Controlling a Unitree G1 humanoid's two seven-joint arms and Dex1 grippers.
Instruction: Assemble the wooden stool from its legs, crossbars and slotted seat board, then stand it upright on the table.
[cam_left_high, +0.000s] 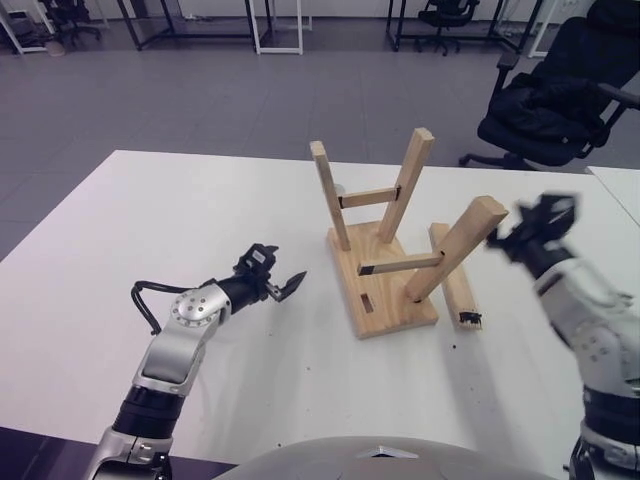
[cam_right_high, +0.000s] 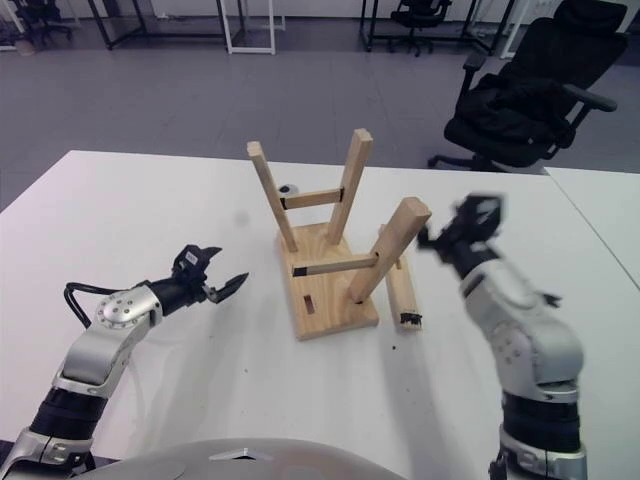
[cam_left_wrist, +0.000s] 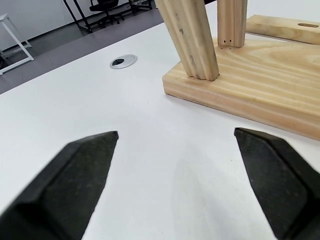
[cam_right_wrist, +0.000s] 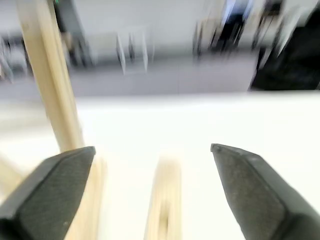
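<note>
While pale slotted wooden seat board (cam_left_high: 390, 310) lies flat on white counter (cam_left_high: 150, 220), three pale wooden legs (cam_left_high: 330, 195) stick up from it, one thin crossbar (cam_left_high: 368, 198) linking two of them, another fixed only to rightmost leg; rightmost leg leans. Fourth leg (cam_left_high: 460, 295) loose on counter, just beside board's right edge. Left gripper (cam_left_high: 288, 284) low, left of board, fingers spread, empty. Right gripper (cam_left_high: 535, 228) near leaning leg's top, fingers spread, holding nothing.
</note>
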